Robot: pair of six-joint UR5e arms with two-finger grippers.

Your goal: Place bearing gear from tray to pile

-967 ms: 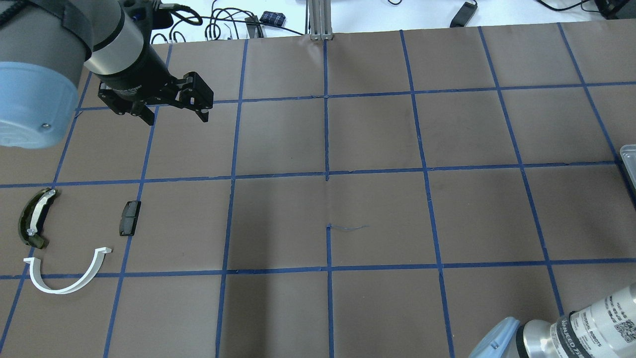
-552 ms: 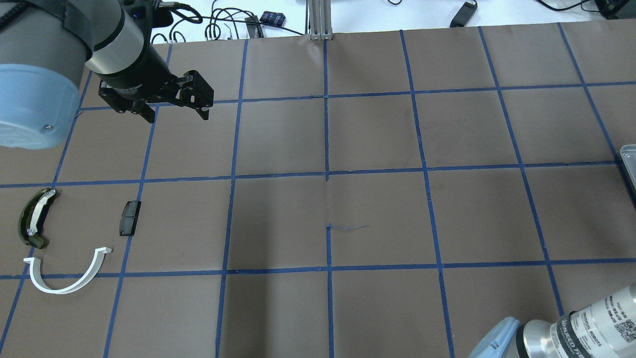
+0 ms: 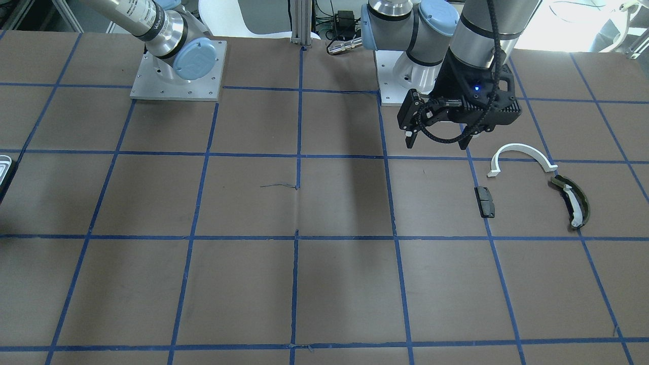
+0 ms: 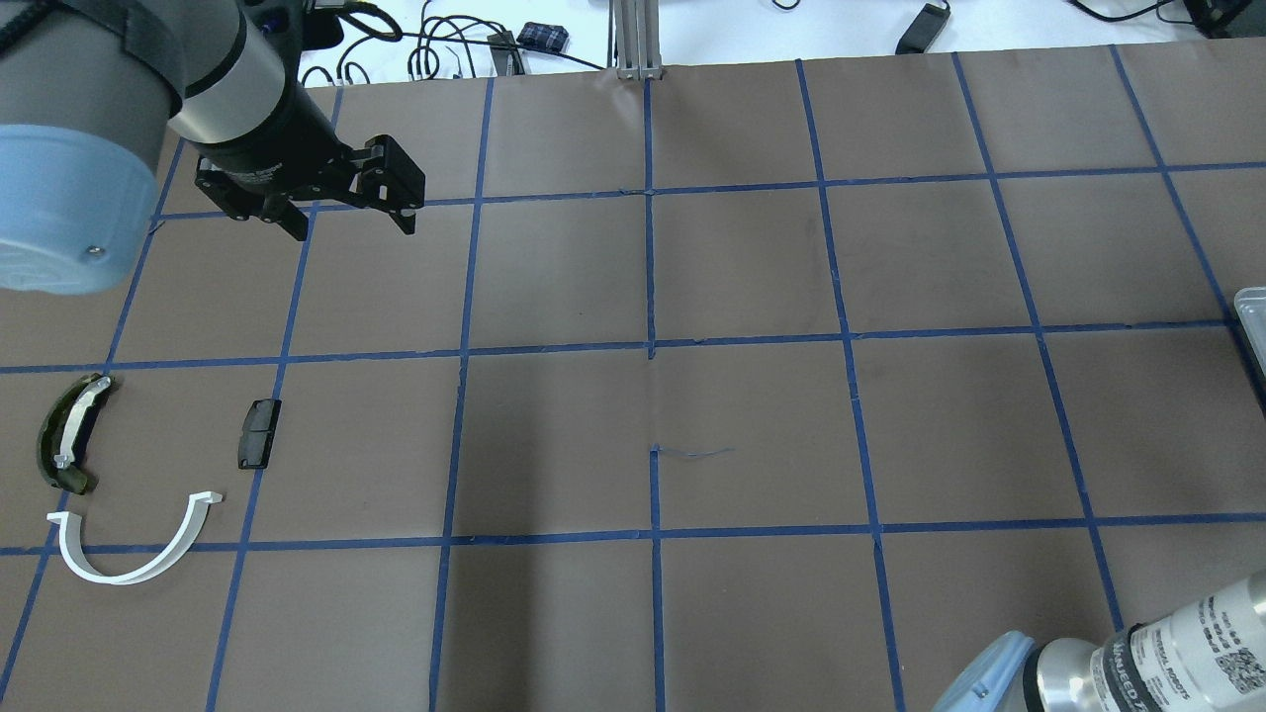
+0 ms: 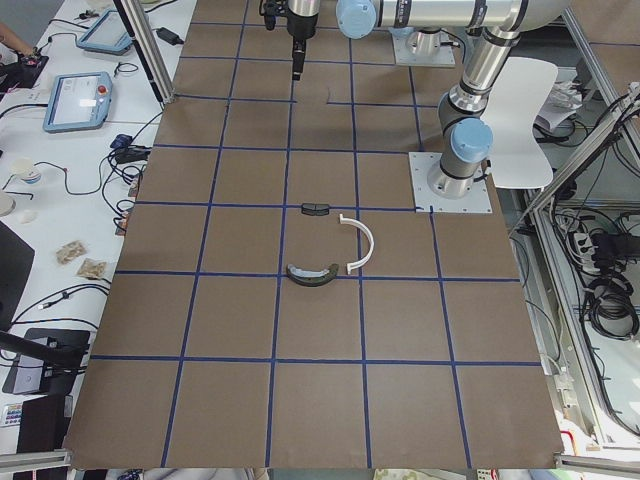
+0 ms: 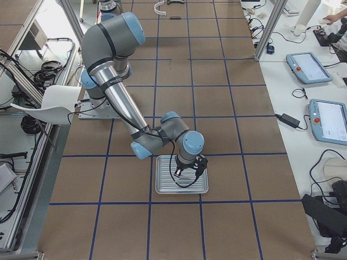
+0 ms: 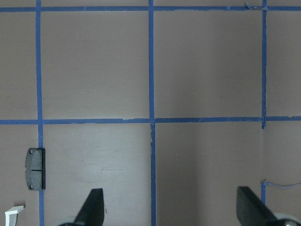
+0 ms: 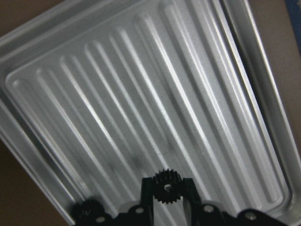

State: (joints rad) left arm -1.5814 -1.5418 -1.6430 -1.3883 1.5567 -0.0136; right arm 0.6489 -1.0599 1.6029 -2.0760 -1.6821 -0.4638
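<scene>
Brown paper gridded with blue tape covers the table [image 4: 752, 267], and over the last second little has moved on it. The left gripper [image 4: 351, 229] has held nearly still, and the right arm still shows in the overhead corner. The pile holds the same three pieces as before, so I judge nothing has been delivered yet. We are at the pick, with the whole carry to come.

Overhead gives me only a sliver of the tray [image 4: 1251, 316], at the table's opposite end from the pile, and no right-hand tool at all. The right wrist camera fills that in: the bearing gear [image 8: 164, 188] is over the tray's ribbed floor, pinched between the fingers of the right gripper [image 8: 166, 184], well apart from the pile. Whether it has lifted I cannot tell. The left wrist camera shows the left fingers spread wide around nothing, with the pile's black block [image 7: 35, 168] off to one side below
</scene>
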